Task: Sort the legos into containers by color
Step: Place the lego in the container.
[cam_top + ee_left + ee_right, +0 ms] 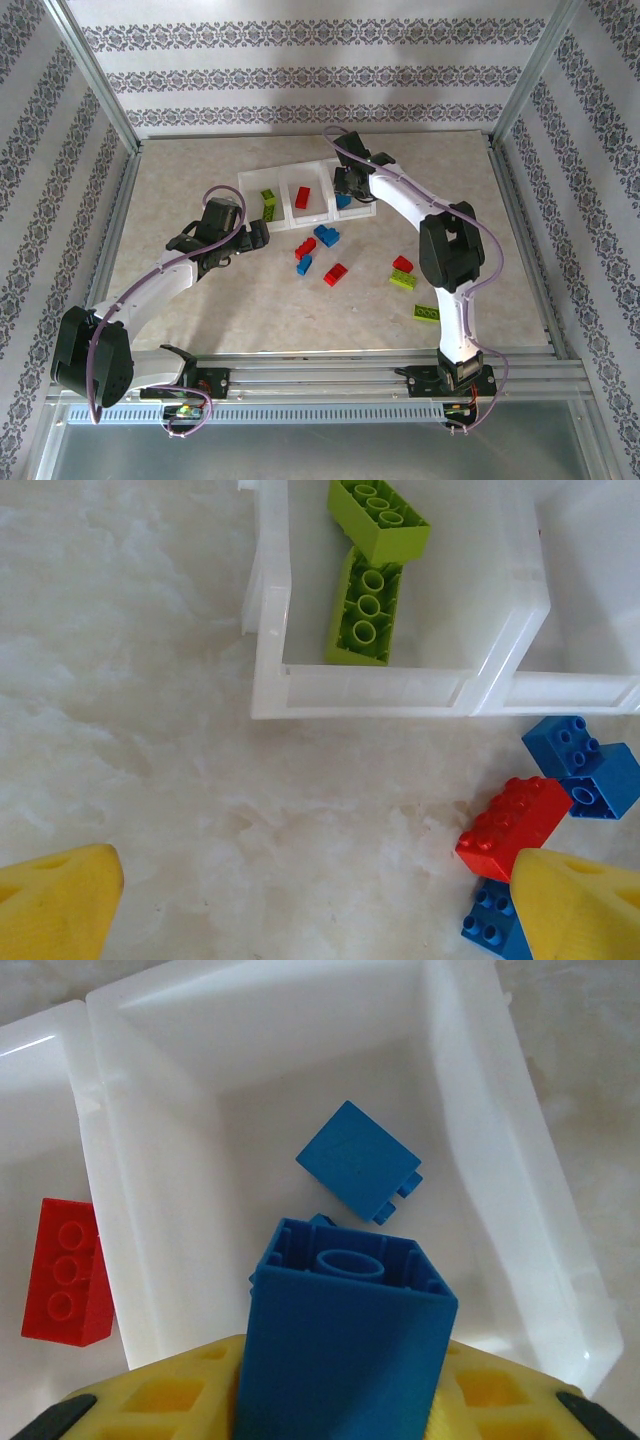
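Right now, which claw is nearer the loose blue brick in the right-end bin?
Right. The right claw hangs over the right-end bin, its held blue brick close to the loose blue brick. The left claw sits over the table, before the lime bin.

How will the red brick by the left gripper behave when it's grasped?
The red brick looks like rigid moulded plastic, so it probably won't flex, and is likely light for its size. It appears to touch a blue brick, so closing on it may drag that along. Glossy faces on the smooth table suggest it could skid if nudged off-centre.
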`<state>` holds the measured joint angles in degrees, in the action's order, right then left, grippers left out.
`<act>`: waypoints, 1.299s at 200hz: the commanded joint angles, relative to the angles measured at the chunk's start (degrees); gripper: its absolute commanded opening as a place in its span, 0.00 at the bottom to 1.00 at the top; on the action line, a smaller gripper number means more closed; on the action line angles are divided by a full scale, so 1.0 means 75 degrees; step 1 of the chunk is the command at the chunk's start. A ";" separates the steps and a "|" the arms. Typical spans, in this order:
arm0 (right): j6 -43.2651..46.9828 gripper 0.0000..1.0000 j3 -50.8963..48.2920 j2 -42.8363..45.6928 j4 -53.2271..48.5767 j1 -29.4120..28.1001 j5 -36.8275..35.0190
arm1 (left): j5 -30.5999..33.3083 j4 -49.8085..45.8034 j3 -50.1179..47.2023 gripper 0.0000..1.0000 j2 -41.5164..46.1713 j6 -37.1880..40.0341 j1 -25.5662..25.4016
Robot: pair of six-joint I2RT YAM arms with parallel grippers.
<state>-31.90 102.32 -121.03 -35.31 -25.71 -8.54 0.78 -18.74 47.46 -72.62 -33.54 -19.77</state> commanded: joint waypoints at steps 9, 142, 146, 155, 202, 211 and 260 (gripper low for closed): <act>0.0123 0.41 0.0290 -0.0182 -0.0267 0.0071 -0.0093 | -0.0029 0.0108 -0.0070 1.00 0.0155 -0.0075 0.0007; 0.0018 0.66 -0.0366 0.0588 -0.0279 0.0113 -0.0078 | -0.0203 0.0061 -0.0002 1.00 0.0173 0.0193 0.0008; 0.0002 0.67 -0.0459 0.0690 -0.0267 0.0112 -0.0093 | -0.0219 0.0061 0.0011 1.00 0.0170 0.0214 0.0009; -0.0038 0.70 -0.0662 0.0888 -0.0249 0.0112 -0.0110 | -0.0252 0.0050 0.0042 1.00 0.0186 0.0253 0.0006; -0.0402 0.81 -0.2167 0.2299 -0.0145 0.0112 -0.0368 | -0.0386 0.0050 0.0242 1.00 0.0184 0.0440 -0.0268; -0.0486 0.83 -0.2507 0.2611 -0.0122 0.0112 -0.0413 | -0.0376 0.0039 0.0306 1.00 0.0156 0.0484 -0.0366; -0.0888 0.98 -0.4150 0.4061 -0.0187 0.0171 -0.0739 | -0.0339 0.0137 0.0636 1.00 -0.0173 0.0655 -0.1082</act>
<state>-36.12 75.85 -94.39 -35.79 -24.75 -11.33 -1.52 -18.79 49.58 -72.71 -30.83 -25.17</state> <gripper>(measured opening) 0.976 0.997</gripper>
